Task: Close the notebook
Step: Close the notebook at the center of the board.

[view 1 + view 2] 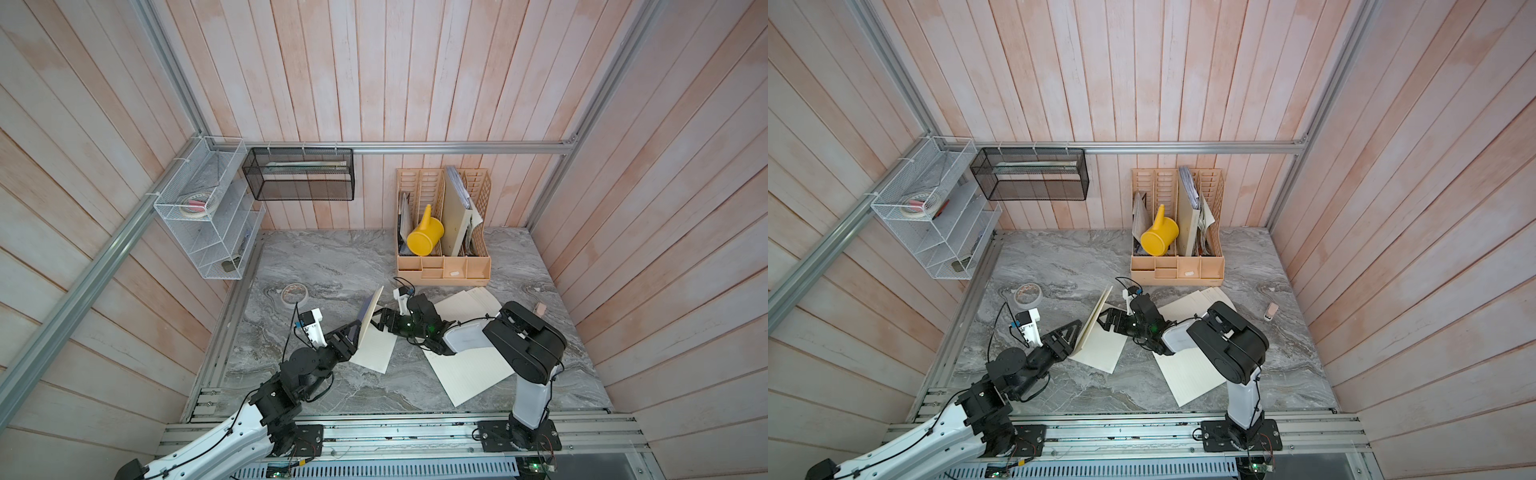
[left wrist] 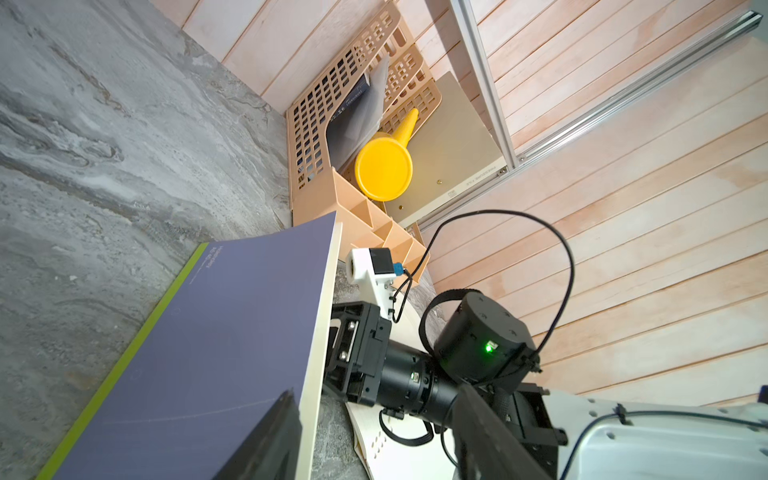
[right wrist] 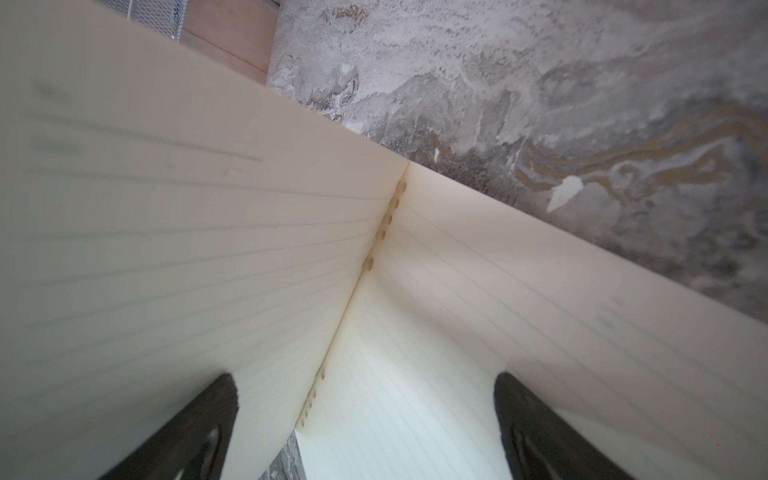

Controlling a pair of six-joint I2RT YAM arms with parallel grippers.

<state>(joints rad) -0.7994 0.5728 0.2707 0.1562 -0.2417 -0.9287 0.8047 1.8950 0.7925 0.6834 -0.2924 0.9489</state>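
The notebook lies open on the marble table, with one lined page [image 1: 376, 351] [image 1: 1102, 347] flat. Its other half [image 1: 370, 318] [image 1: 1094, 316] stands nearly upright, showing a blue cover [image 2: 216, 332] with a green spine strip. My left gripper [image 1: 351, 336] [image 1: 1073, 332] [image 2: 374, 391] is open at the raised half's near edge. One finger [image 2: 266, 436] rests against the blue cover and the other is well clear on the page side. My right gripper [image 1: 380, 320] [image 1: 1106, 320] [image 3: 365, 375] is open on the inner side, its fingers spread over the pages [image 3: 415, 332] near the fold.
Loose lined sheets [image 1: 469, 365] lie under the right arm. A tape roll [image 1: 294, 293] sits left of the notebook and a small pink block [image 1: 540, 308] at the right. A peach organizer [image 1: 442, 266] with a yellow watering can [image 1: 424, 237] stands at the back. Wire baskets [image 1: 208, 216] hang on the walls.
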